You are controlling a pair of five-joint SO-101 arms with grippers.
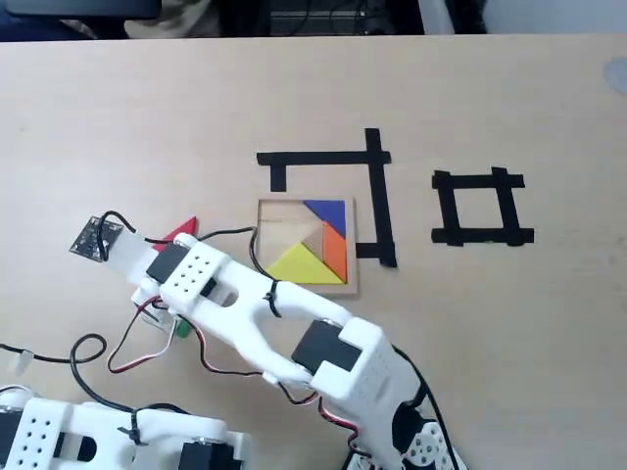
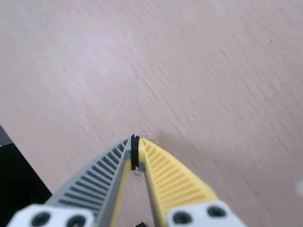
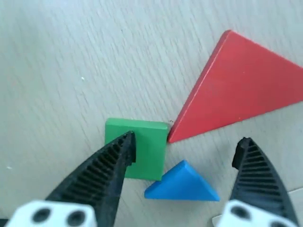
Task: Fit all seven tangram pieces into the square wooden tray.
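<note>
Right tool [image 3: 185,144] straddles small blue triangle [image 3: 183,186] beside green square [image 3: 149,151]

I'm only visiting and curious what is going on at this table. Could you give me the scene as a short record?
Tray: holds a blue piece, an orange piece and a yellow piece; part still bare
Loose on table: red triangle, green square, small blue triangle
Right tool: open, above the loose pieces
Left tool: shut, over bare table
Task state: unfinished
</note>
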